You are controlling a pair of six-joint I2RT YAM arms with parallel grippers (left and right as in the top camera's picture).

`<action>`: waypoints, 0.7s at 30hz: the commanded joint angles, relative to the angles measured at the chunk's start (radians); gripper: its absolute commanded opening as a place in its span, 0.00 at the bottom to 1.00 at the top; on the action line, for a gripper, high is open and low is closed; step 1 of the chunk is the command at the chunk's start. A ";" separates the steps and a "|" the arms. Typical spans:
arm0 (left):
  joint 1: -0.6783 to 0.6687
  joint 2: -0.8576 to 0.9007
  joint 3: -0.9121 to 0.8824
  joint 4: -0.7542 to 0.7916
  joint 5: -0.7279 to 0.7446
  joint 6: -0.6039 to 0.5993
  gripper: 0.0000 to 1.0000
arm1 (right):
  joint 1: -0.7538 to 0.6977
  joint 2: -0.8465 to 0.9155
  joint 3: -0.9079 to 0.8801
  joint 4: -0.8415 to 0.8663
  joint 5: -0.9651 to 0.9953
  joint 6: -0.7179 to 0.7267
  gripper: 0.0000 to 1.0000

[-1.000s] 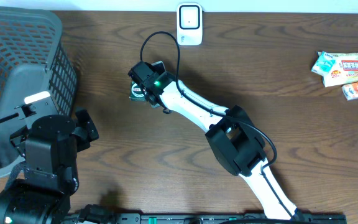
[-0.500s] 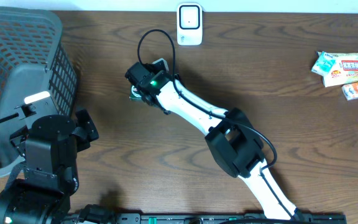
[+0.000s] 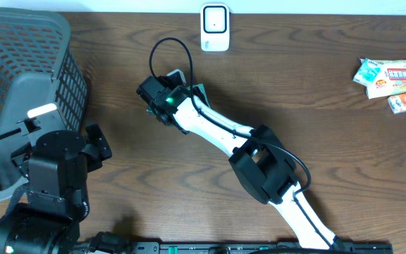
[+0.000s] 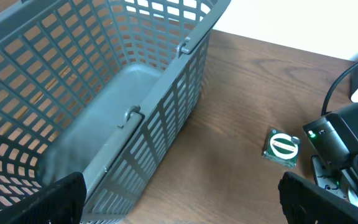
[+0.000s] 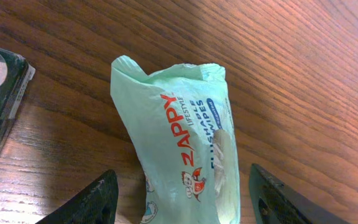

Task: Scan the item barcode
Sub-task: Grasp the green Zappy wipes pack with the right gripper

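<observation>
Green wipes pack [image 5: 179, 143] lies between the right gripper's [image 5: 188, 202] parted jaws, unclamped; left gripper's [image 4: 194, 202] jaws gape empty. Grasp step, apparently; next: close squarely, present barcode to scanner [image 3: 215, 27].

We note a gray mesh basket [image 3: 72, 81] at the table's [image 3: 344, 155] left end, and snack packets [image 3: 393, 76] at the right end.

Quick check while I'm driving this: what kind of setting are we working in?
Probably a mock shop checkout on a wooden table: a grey shopping basket, a small white scanner stand at the far edge, and packaged goods such as the Zappy flushable wipes pack.
</observation>
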 commanded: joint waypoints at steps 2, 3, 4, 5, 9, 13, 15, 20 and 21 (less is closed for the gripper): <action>0.002 0.000 0.010 -0.002 -0.008 -0.002 0.98 | 0.005 0.003 -0.018 0.008 -0.032 -0.003 0.60; 0.002 0.000 0.010 -0.002 -0.009 -0.002 0.98 | 0.005 0.003 -0.024 0.009 -0.031 -0.003 0.59; 0.002 0.000 0.010 -0.002 -0.009 -0.002 0.98 | 0.003 0.003 -0.031 0.014 -0.031 -0.003 0.58; 0.002 0.000 0.010 -0.002 -0.008 -0.002 0.98 | 0.003 0.003 -0.041 0.022 -0.031 -0.003 0.56; 0.002 0.000 0.010 -0.002 -0.009 -0.002 0.98 | 0.002 0.003 -0.082 0.048 -0.027 -0.003 0.51; 0.002 0.000 0.010 -0.002 -0.009 -0.002 0.98 | 0.002 0.003 -0.107 0.049 -0.027 -0.003 0.29; 0.002 0.000 0.010 -0.002 -0.008 -0.002 0.98 | 0.002 0.003 -0.107 0.048 -0.027 -0.003 0.15; 0.002 0.000 0.010 -0.002 -0.008 -0.002 0.97 | 0.002 0.003 -0.085 0.037 -0.028 -0.003 0.01; 0.002 0.000 0.010 -0.002 -0.009 -0.002 0.98 | 0.000 0.003 -0.074 0.027 -0.033 -0.003 0.01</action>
